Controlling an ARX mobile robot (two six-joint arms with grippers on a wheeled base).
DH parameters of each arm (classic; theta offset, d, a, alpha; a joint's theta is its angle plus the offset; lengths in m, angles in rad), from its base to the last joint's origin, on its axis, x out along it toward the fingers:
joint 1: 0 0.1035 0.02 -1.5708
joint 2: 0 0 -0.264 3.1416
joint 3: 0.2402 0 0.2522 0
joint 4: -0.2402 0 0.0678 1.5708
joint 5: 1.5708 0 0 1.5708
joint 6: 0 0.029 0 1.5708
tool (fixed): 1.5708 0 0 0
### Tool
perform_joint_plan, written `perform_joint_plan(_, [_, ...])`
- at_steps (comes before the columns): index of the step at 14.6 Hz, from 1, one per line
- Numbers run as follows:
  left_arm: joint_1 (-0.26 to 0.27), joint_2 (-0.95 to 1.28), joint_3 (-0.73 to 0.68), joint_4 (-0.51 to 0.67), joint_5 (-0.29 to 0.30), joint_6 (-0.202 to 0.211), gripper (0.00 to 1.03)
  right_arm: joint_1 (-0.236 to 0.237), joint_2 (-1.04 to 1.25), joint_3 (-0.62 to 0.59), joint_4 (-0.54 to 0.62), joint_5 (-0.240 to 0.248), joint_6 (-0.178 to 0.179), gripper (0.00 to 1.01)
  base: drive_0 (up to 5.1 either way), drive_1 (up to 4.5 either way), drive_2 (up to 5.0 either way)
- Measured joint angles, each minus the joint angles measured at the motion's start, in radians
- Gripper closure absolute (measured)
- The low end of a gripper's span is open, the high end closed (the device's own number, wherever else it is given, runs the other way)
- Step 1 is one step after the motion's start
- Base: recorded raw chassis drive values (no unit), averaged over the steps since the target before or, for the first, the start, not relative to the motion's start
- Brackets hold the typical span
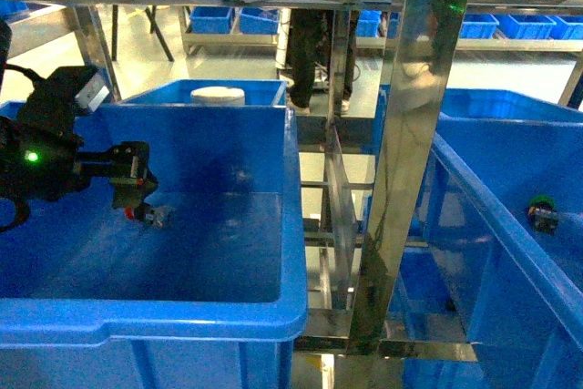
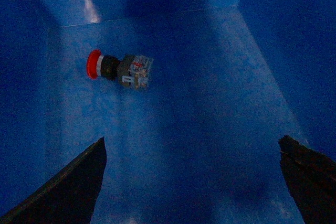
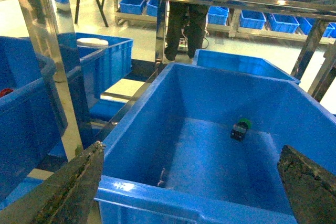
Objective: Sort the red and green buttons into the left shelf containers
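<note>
Left gripper (image 1: 137, 190) inside left blue bin (image 1: 209, 312), red button (image 1: 146, 216) just under it, steel shelf post (image 1: 401, 161) in middle, green button (image 1: 544, 213) in right blue bin (image 1: 492, 216)

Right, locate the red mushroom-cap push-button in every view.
Head: red mushroom-cap push-button sits left, just below the left gripper, inside the deep blue plastic bin.
Left wrist: upper left, lying on its side on the bin floor.
Right wrist: not identifiable.
Shared landmark: that bin's floor.

head level at bins (image 1: 273, 225), wrists looking down inside
</note>
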Motion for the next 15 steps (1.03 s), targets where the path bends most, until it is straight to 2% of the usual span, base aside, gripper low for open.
perform_joint_plan(7, [0.048,-0.304,-0.303,0.064,0.032,-0.105,0.05,0.0,0.0,0.0,0.0,0.0,0.0,0.03,0.0,0.0,0.0])
perform_joint_plan(9, [0.036,-0.378,-0.355,0.079,0.063,-0.132,0.05,0.0,0.0,0.0,0.0,0.0,0.0,0.03,0.0,0.0,0.0])
perform_joint_plan(11, [0.032,-0.486,-0.43,0.109,0.062,-0.154,0.05,0.0,0.0,0.0,0.0,0.0,0.0,0.03,0.0,0.0,0.0])
perform_joint_plan(13, [0.059,-0.601,-0.521,0.146,0.073,-0.15,0.05,0.0,0.0,0.0,0.0,0.0,0.0,0.03,0.0,0.0,0.0])
perform_joint_plan(15, [0.103,-0.711,-0.584,0.127,0.086,-0.142,0.05,0.0,0.0,0.0,0.0,0.0,0.0,0.03,0.0,0.0,0.0])
